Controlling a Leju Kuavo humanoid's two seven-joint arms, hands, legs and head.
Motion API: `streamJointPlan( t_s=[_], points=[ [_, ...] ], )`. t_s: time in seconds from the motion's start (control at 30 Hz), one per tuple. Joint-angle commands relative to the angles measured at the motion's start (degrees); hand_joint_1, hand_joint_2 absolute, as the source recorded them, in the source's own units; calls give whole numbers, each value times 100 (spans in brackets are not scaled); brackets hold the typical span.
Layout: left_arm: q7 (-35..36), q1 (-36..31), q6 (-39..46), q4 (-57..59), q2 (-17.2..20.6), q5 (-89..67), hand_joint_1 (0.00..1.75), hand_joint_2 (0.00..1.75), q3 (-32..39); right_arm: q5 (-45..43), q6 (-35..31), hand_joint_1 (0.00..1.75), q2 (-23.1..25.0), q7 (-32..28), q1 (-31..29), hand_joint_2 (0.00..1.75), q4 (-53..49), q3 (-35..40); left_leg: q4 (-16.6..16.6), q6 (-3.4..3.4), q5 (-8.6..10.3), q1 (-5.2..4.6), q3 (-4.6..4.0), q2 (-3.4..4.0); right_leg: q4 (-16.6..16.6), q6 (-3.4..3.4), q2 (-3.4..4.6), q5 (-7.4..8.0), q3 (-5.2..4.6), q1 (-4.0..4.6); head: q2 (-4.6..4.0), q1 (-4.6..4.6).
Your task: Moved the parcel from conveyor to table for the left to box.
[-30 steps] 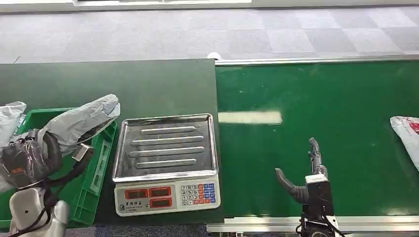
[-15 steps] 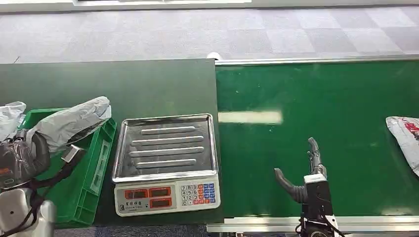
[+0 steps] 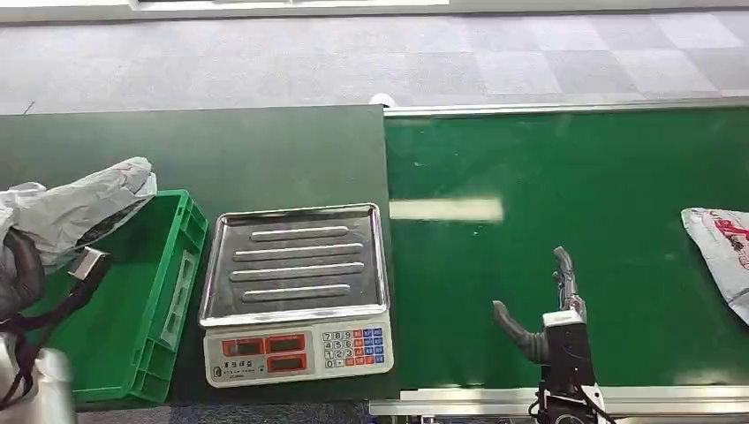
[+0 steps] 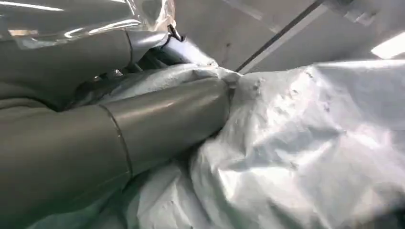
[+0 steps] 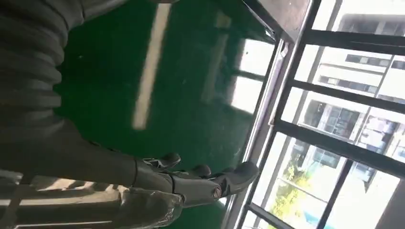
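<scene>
My left hand [image 3: 19,274], at the left edge of the head view, grips a grey parcel [image 3: 79,205] — held over the far-left corner of the green crate [image 3: 132,336]. My right hand [image 3: 546,305] hovers over the conveyor [image 3: 565,177] lower centre-right, fingers spread, holding nothing. Scale [image 3: 296,291] sits centre; another parcel [image 3: 720,247] lies at right edge.
</scene>
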Motion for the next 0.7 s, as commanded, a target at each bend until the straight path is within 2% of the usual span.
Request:
streamJointPlan(
  t_s=[0.03, 0.07, 0.1, 0.13, 0.37, 0.43, 0.47, 0.5, 0.57, 0.6, 0.63, 0.67, 0.7],
  points=[
    [1236, -276, -270, 2836, 662, -73, 110, 0, -1189, 108, 182, 0, -23, 59, -233, 175, 133, -97, -23, 1, 17, -8, 15, -36, -14, -2, -33, 2, 19, -8, 0, 0],
    [1212, -238, -105, 2846, 683, 120, 110, 0, -1166, 120, 195, 0, -6, 58, -254, 175, 162, -98, -11, 2, 9, -7, 9, -17, -5, 0, -17, 1, 9, -7, 0, 0],
    [1176, -211, -26, 2857, 706, 227, 40, 0, -1136, 128, 201, 0, 10, 56, -269, 175, 188, -89, -7, 1, 5, -3, 8, -5, -4, 0, -4, 2, 9, -3, 0, 0],
    [1164, -200, 34, 2842, 716, 301, 0, 0, -1110, 145, 202, 0, 15, 53, -279, 175, 207, -77, -14, 2, 8, -1, 9, -1, -12, -1, 1, 8, 12, 0, 0, 0],
    [1116, -243, 85, 2783, 779, 289, 0, 0, -1119, 175, 188, 0, 46, 60, -265, 175, 150, -103, -19, -1, 11, -8, 22, -10, -9, -4, -8, 5, 25, -7, 0, 0],
    [816, 2, 85, 1610, 488, 336, 0, 0, -835, 192, 186, 0, 48, 71, -232, 175, 129, -86, -14, 0, 4, -7, 26, -2, -3, -3, 1, 1, 24, -7, 0, -4],
    [816, 2, 85, 1610, 488, 336, 0, 0, -835, 192, 186, 0, 48, 71, -232, 175, 129, -86, -14, 0, 5, -3, 23, 2, -7, -3, 5, 5, 20, -3, 0, -2],
    [498, 61, 85, 1107, 315, 525, 0, 0, -637, 190, 187, 0, 38, 70, -209, 175, 134, -59, -11, -1, 2, -1, 23, 4, -4, -3, 5, 3, 20, 0, 0, -2],
    [-585, -71, 85, 303, -160, 908, 0, 0, 103, 189, 179, 0, 22, 69, -191, 175, 164, -13, -8, -3, 4, 2, 18, 4, -6, -1, 5, 4, 18, 4, 0, -2],
    [-1401, -225, 85, 77, -482, 1250, 0, 0, 623, 180, 144, 0, 25, 50, -190, 175, 207, 12, -1, -4, 3, 11, 12, 1, -2, -1, 0, 2, 15, 12, 0, 0],
    [-3237, -749, 85, -2, -1014, 2049, 0, 0, 1778, 158, 109, 0, 6, 24, -202, 175, 258, 58, 0, -4, 4, 10, 9, -3, -2, 0, -4, 1, 13, 11, 0, 0],
    [-3524, -802, 85, -265, -1047, 2414, 0, 0, 1778, 142, 95, 0, -1, 6, -213, 175, 292, 83, 1, 1, 4, 11, 4, -9, -6, 3, -10, 1, 14, 12, 0, 0],
    [-3524, -682, 85, -542, -1046, 2765, 0, 0, 1570, 119, 67, 0, -1, -32, -241, 175, 365, 111, 5, -1, 4, 15, -3, -10, -5, 2, -12, 1, 12, 16, 0, 2]
  ],
)
